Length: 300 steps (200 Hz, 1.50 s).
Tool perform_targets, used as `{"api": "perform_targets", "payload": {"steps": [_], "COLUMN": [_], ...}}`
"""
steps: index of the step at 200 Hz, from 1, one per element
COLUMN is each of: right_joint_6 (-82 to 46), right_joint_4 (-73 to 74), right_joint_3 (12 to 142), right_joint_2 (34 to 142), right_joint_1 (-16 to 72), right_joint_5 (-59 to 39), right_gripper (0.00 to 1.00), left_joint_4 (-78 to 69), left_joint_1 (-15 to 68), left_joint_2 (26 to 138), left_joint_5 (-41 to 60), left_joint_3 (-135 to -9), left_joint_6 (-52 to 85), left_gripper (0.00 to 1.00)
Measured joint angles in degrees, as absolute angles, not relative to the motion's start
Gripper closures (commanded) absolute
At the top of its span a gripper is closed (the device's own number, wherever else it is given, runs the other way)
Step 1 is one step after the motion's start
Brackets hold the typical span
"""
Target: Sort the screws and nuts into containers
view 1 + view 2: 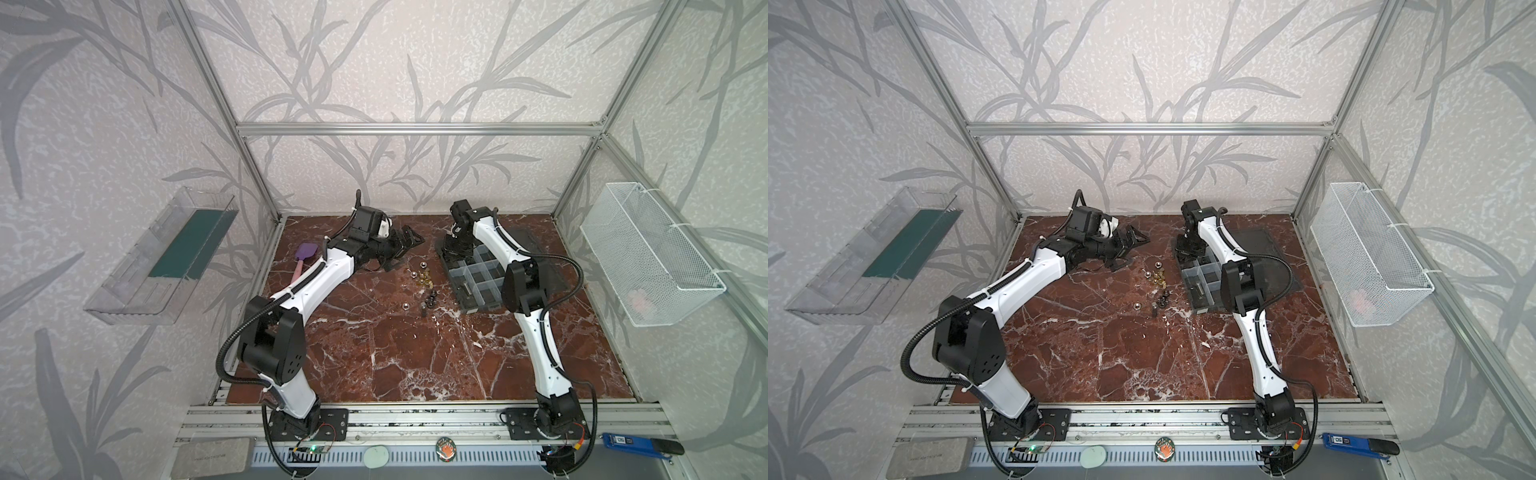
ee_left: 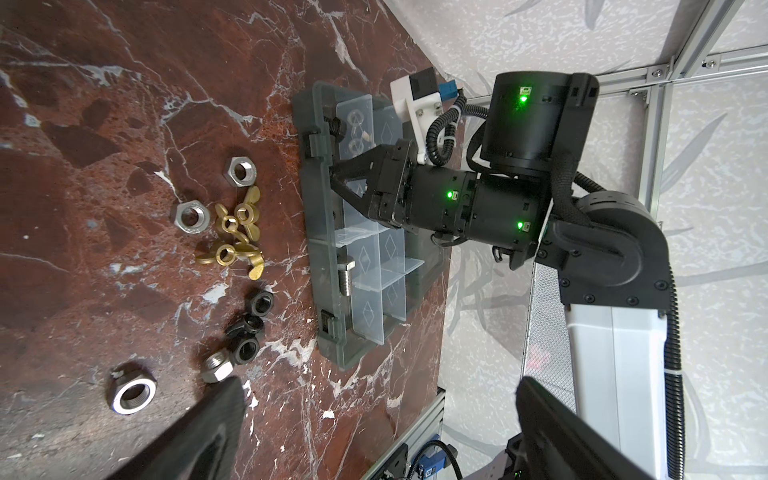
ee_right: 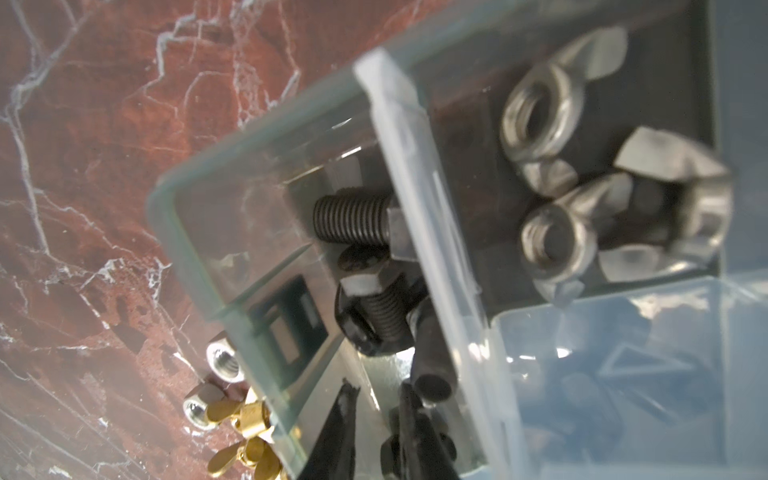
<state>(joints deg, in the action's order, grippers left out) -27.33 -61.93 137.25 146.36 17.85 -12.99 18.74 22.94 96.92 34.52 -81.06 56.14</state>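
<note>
Right gripper (image 3: 376, 395) inside corner compartment (image 3: 232, 249) of clear grey plastic organizer box (image 2: 321, 232), jaws slightly parted, nothing between. Black threaded screws (image 3: 353, 220) lie there. Withdraw straight up, clear of translucent divider (image 3: 419, 208). Silver, brass, black nuts (image 2: 190, 216) loose beside box. Left gripper (image 2: 380, 386) spread wide.

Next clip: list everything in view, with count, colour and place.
table: one, red-brown marble
organizer box: one, clear grey, lid open, right of centre
black screws: at least two, corner compartment
silver wing nuts: about three, adjoining compartment
silver screw: one, another compartment
hex nuts: four, silver, loose beside box
brass wing nuts: about four, same cluster
black nuts: three, same cluster
spatula: one, purple, table's rear left
wall shelf: one, clear and green, left wall
wire basket: one, white, right wall
left gripper: fingers open, over table
right gripper: fingers inside box, grip unclear
</note>
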Motion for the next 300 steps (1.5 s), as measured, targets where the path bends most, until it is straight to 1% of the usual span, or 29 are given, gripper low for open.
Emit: {"api": "perform_targets", "payload": {"steps": [17,35,50,144,190,228,276,300], "right_joint_6": [-27.5,-27.8,-28.1,-29.1,-29.7,-30.8,-31.7,-31.7], "right_joint_4": [-61.6,-61.2,-60.6,-60.1,-59.3,-57.9,-57.2,-54.9], "right_joint_3": [137.6,138.5,139.0,140.2,139.3,137.9,137.2,133.0], "right_joint_2": [146.6,147.3,148.0,148.9,149.0,148.5,148.2,145.9], "right_joint_1": [17.8,17.8,17.8,18.6,19.4,19.5,19.7,19.9], "right_joint_5": [-13.0,-13.0,-13.1,-10.4,-7.5,-7.0,-5.8,-5.0], "right_gripper": [0.8,0.76,0.75,0.74,0.77,0.78,0.84,0.86], "left_joint_4": [19.0,19.2,19.4,21.5,21.7,22.3,22.4,22.6], "left_joint_1": [22.9,22.9,22.9,22.9,22.9,22.9,22.9,22.9], "left_joint_2": [96.7,96.7,96.7,96.7,96.7,96.7,96.7,96.7], "left_joint_5": [34.5,34.5,34.5,34.4,34.4,34.4,34.4,34.4], "left_joint_3": [-81.1,-81.1,-81.1,-81.2,-81.3,-81.5,-81.6,-81.6], "left_joint_6": [56.1,56.1,56.0,55.0,55.0,54.9,54.5,54.4], "left_gripper": [0.01,0.01,0.01,0.01,0.01,0.01,0.01,0.01]}}
